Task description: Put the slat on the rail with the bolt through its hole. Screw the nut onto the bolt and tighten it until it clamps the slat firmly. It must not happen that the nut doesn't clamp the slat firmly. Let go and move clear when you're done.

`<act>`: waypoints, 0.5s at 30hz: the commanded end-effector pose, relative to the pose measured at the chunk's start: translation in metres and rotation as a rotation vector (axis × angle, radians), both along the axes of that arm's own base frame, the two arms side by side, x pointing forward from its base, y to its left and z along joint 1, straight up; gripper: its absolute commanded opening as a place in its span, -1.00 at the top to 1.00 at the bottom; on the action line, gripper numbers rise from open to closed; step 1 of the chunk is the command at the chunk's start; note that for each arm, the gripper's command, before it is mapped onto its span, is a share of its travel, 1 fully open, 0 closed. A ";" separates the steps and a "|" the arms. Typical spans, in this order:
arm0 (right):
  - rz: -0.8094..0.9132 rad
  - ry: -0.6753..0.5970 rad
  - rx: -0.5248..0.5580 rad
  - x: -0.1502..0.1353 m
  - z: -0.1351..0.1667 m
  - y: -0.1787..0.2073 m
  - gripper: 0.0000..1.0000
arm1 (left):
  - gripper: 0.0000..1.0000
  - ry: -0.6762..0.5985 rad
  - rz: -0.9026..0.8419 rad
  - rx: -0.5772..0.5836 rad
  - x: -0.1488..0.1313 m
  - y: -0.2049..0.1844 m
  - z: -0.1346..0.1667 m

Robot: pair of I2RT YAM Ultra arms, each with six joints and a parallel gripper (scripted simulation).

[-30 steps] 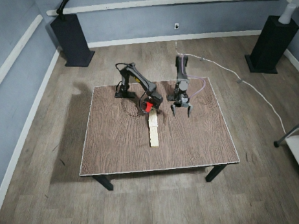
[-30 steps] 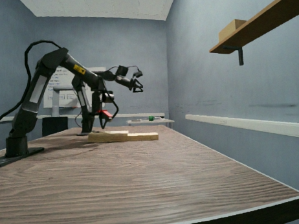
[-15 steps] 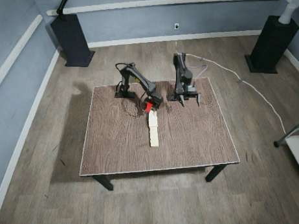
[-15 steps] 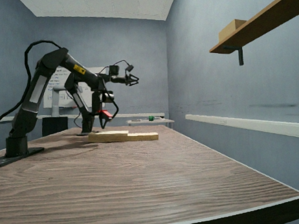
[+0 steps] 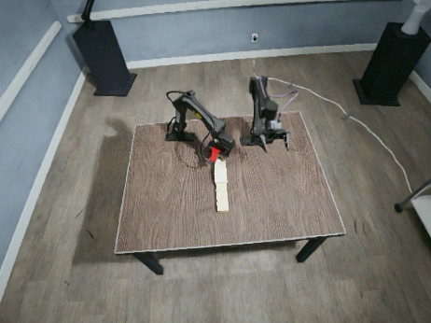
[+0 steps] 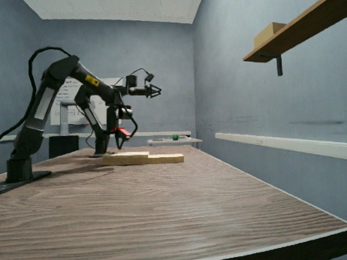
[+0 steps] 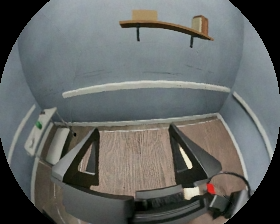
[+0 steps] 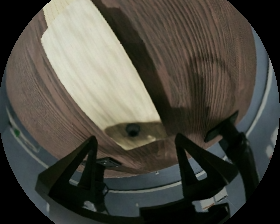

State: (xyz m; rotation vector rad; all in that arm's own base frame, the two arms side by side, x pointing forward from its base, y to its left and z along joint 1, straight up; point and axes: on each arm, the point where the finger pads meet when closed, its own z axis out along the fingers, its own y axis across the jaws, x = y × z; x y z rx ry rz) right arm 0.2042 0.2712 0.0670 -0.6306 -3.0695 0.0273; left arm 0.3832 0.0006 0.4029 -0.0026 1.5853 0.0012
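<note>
The slat (image 5: 220,171) (image 6: 128,154) (image 8: 95,65) lies flat on the rail (image 5: 222,202) (image 6: 167,159) (image 8: 54,9), covering the rail's end nearer the arms. A small dark round piece (image 8: 132,130) stands at the slat's near end. It is too small to tell bolt from nut. My right gripper (image 6: 120,144) (image 8: 136,139) is open and empty just above that end, its fingertips either side of it. My left gripper (image 5: 275,149) (image 6: 159,91) (image 7: 132,129) is open and empty, raised and pointing outward, away from the slat and rail.
The wooden table (image 5: 173,211) (image 6: 150,207) carries both arms at its back edge. The right arm (image 5: 201,110) leans over the slat's near end. The left arm (image 5: 257,113) is folded back over its own base, beside the right arm, with a sideways gap from the slat.
</note>
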 end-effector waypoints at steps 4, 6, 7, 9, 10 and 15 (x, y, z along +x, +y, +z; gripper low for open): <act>0.000 -0.008 0.010 0.001 0.003 0.002 -1.00 | -1.00 -0.049 -0.005 0.004 -0.005 0.001 0.016; 0.000 -0.008 0.010 0.001 0.003 0.002 -1.00 | -1.00 -0.049 -0.005 0.004 -0.005 0.001 0.016; 0.000 -0.008 0.010 0.001 0.003 0.002 -1.00 | -1.00 -0.049 -0.005 0.004 -0.005 0.001 0.016; 0.000 -0.008 0.010 0.001 0.003 0.002 -1.00 | -1.00 -0.027 -0.002 0.001 -0.003 0.000 0.009; 0.000 -0.008 0.010 0.001 0.003 0.002 -1.00 | -1.00 -0.027 -0.002 0.001 -0.003 0.000 0.009; 0.000 -0.008 0.010 0.001 0.003 0.002 -1.00 | -1.00 -0.027 -0.002 0.001 -0.003 0.000 0.009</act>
